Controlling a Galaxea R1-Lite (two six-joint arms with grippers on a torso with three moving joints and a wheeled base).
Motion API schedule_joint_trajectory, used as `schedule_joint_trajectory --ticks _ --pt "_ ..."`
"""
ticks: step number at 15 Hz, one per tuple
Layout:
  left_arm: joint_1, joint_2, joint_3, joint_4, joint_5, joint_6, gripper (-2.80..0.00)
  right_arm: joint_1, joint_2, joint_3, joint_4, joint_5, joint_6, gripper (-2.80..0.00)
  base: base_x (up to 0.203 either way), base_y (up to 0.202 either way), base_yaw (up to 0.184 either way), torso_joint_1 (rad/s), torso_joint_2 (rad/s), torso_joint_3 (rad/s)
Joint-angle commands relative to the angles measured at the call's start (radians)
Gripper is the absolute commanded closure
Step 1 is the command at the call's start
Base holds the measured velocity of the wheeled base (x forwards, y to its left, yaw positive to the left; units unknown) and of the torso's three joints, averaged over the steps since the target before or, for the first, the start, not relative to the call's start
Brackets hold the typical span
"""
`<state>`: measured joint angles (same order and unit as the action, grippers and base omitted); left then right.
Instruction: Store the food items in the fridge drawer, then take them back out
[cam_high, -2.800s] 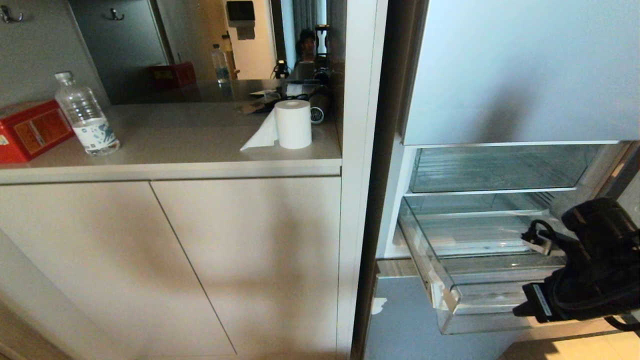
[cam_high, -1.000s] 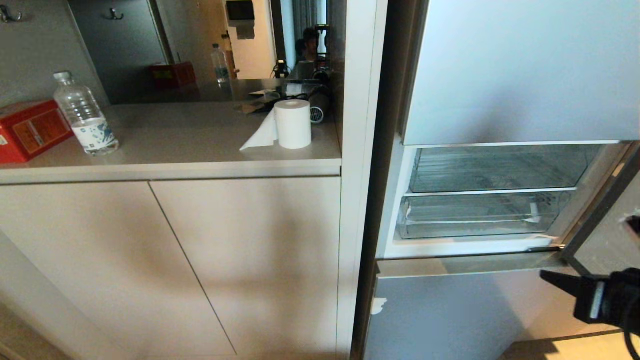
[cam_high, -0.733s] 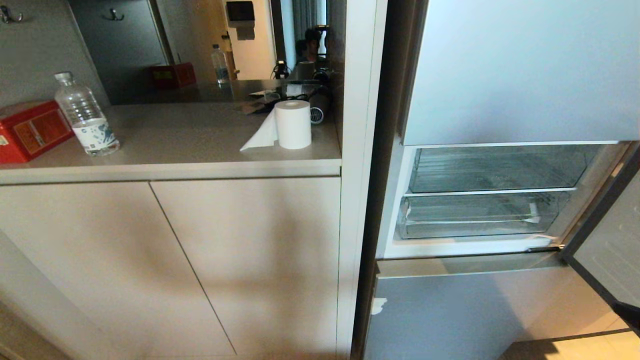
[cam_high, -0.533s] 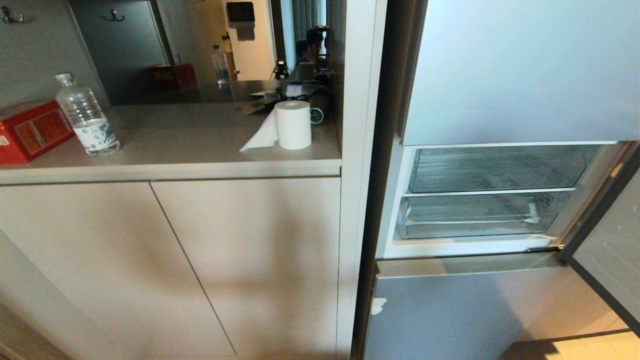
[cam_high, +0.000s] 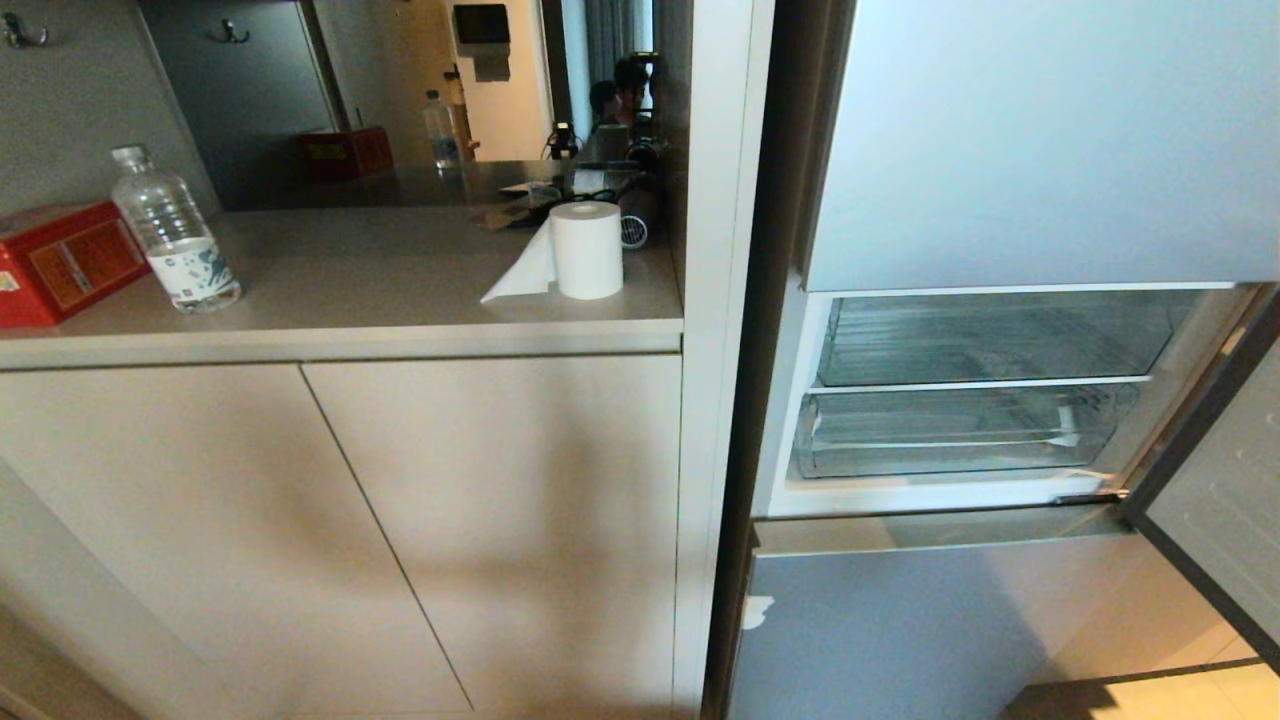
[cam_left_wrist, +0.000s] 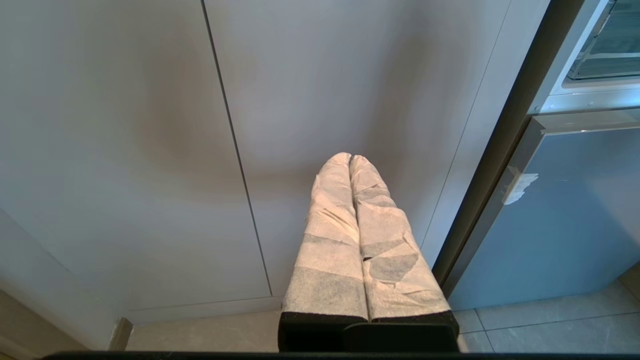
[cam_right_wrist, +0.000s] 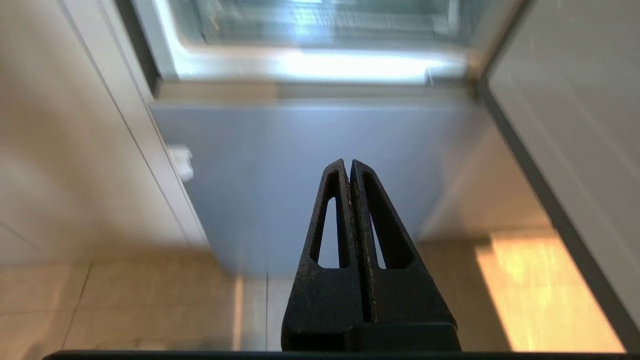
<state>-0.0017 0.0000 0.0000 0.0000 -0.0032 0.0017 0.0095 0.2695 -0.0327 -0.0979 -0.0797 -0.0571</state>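
The fridge drawer (cam_high: 960, 432), a shallow clear plastic drawer with white tape at its front corners, sits pushed into the open fridge, and nothing shows inside it. The food items are out of view. Neither arm shows in the head view. My right gripper (cam_right_wrist: 348, 162) has bare black fingers shut together on nothing, and hangs low in front of the blue-grey lower fridge door (cam_right_wrist: 310, 170). My left gripper (cam_left_wrist: 350, 157), wrapped in white, is shut and empty, parked low before the beige cabinet doors (cam_left_wrist: 150, 150).
A second clear drawer (cam_high: 1000, 338) sits above the first. The open fridge door (cam_high: 1215, 500) juts out at the right. The counter (cam_high: 400, 290) on the left holds a water bottle (cam_high: 175, 232), a red box (cam_high: 62, 262) and a paper roll (cam_high: 587, 248). A mirror behind reflects a person.
The drawer, pulled out with my right gripper at it earlier, is now pushed in. My right arm has moved out of the head view at the lower right.
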Motion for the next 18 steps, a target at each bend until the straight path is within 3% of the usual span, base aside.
schedule_joint_trajectory --ticks 1,6,16,18 --pt "0.000 0.000 0.002 0.000 0.000 0.000 0.00 -0.024 -0.084 0.033 -0.006 0.032 -0.010 0.00 0.000 0.000 0.000 0.000 0.00 0.000" --pt "0.000 0.000 0.002 0.000 0.000 0.000 0.00 -0.022 -0.272 0.033 0.094 0.063 -0.012 0.00 0.000 0.000 0.000 0.000 0.00 0.000" --pt "0.000 0.000 0.002 0.000 0.000 0.000 0.00 -0.020 -0.269 0.033 0.106 0.066 0.025 0.00 0.000 0.000 0.000 0.000 0.00 0.000" --pt "0.000 0.000 0.002 0.000 0.000 0.000 0.00 -0.020 -0.269 0.033 0.106 0.066 0.025 0.00 0.004 0.006 -0.126 0.001 0.00 0.002"
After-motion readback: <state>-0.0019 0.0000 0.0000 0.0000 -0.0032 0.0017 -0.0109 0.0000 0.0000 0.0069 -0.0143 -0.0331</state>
